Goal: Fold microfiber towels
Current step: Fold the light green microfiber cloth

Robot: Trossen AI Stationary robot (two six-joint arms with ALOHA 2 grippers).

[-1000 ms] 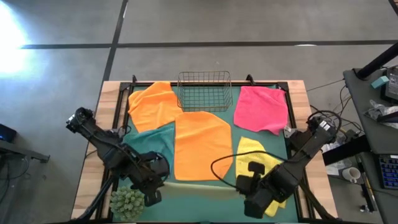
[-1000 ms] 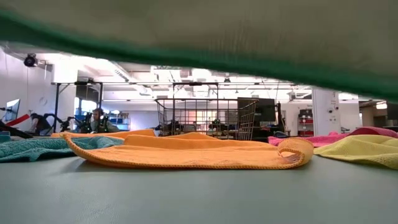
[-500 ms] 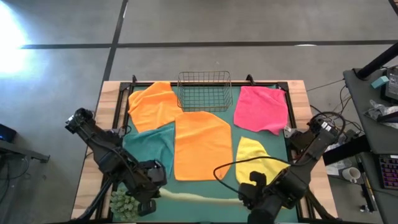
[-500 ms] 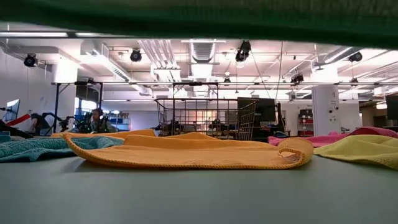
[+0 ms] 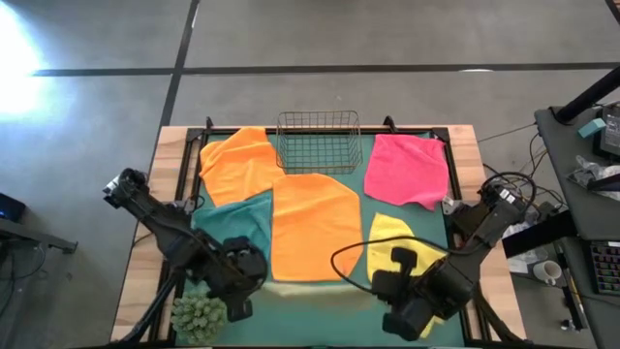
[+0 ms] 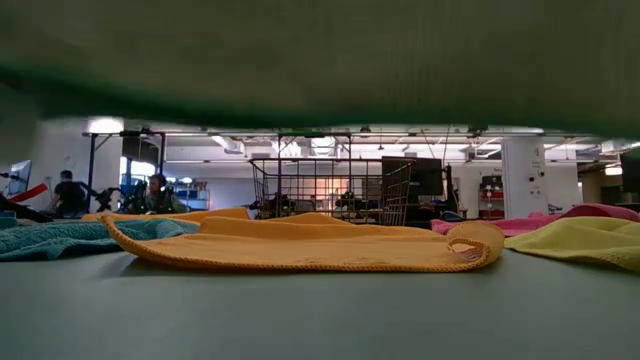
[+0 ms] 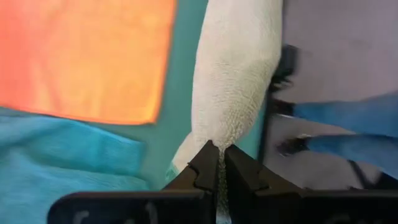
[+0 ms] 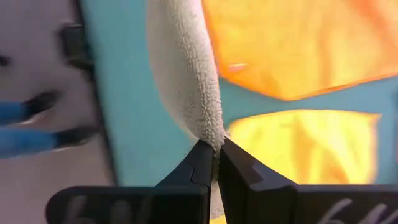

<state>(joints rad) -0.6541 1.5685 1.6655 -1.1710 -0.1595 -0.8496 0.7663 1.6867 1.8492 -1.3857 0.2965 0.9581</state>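
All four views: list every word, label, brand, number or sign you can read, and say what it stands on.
None can be read.
Fuzzy microfiber towels: no tags or print showing.
Dark wire basket: no label.
Clutter on the desk beside the table: too small to read.
Screens and signs in the room behind: too blurred to read.

Even overhead light; glare whitens the floor [image 5: 39,44] at upper left of the high view; a blurred dark band fills the low view's top
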